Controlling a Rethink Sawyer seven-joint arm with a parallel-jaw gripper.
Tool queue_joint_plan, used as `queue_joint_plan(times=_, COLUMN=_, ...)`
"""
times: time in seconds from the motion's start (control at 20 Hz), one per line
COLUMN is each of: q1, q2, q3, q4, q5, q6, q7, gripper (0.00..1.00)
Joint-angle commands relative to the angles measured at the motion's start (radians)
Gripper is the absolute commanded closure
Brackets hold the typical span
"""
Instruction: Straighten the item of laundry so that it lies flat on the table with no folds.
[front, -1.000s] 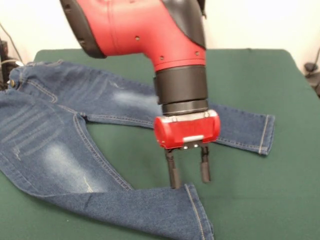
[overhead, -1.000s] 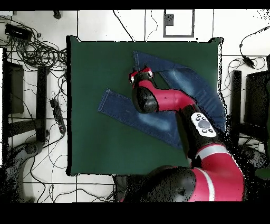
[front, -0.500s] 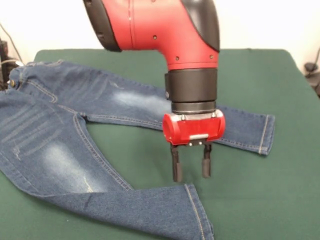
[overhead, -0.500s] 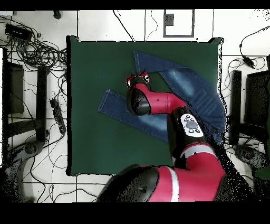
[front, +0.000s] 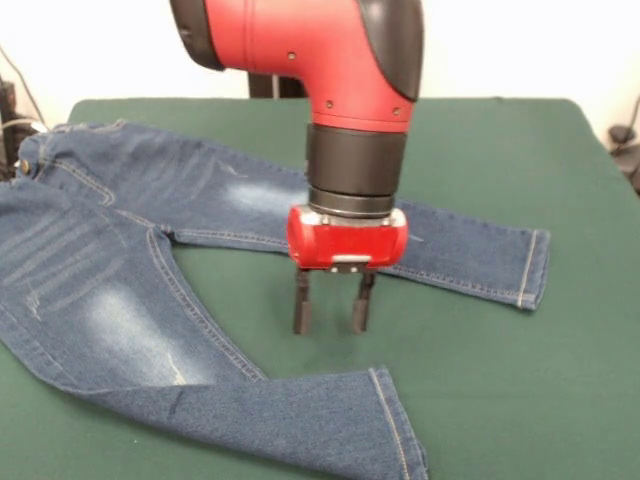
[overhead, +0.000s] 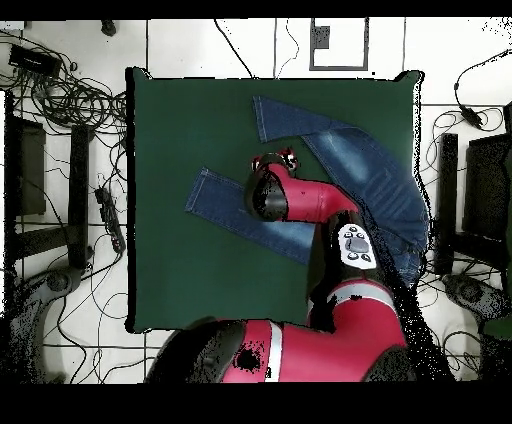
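Note:
The item of laundry (front: 120, 250), a small pair of blue jeans with pale faded patches, lies spread on the green table (front: 500, 380). Its waistband and brass button (front: 22, 167) are at the left. One leg runs right to a hem (front: 530, 268); the other runs toward the front edge and ends in a hem (front: 395, 425). My gripper (front: 330, 312) hangs open and empty over bare felt between the two legs, fingertips just above the table. From overhead, the jeans (overhead: 365, 160) lie right of centre, and the gripper (overhead: 273, 158) sits in the fork of the legs.
The waistband reaches the table's left edge in the front view, beside cables and dark gear (front: 8, 110). Overhead, cables (overhead: 70, 95) and black stands (overhead: 80, 190) crowd the floor left of the table. The arm (overhead: 330, 215) covers part of one leg.
The gripper has moved left and back in the front view, away from the near leg's hem, staying open. The jeans have not moved.

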Motion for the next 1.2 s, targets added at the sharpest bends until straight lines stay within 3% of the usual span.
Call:
queue_joint_plan(times=0.05, q1=0.008, q2=0.118, q3=-0.008, q4=-0.049, q5=0.075, q6=0.053, q7=0.206, gripper=0.00)
queue_joint_plan(times=0.25, q1=-0.097, q2=0.137, q3=0.162, q4=-0.065, q5=-0.050, q6=-0.104, q7=0.139, gripper=0.00)
queue_joint_plan(times=0.75, q1=-0.223, q2=0.190, q3=0.357, q4=-0.030, q5=-0.173, q6=-0.177, q7=0.149, gripper=0.00)
queue_joint_plan(times=0.95, q1=-0.233, q2=0.212, q3=0.375, q4=-0.050, q5=-0.214, q6=-0.212, q7=0.163, gripper=0.00)
queue_joint_plan(times=1.2, q1=-0.190, q2=0.230, q3=0.320, q4=-0.100, q5=-0.178, q6=-0.182, q7=0.177, gripper=0.00)
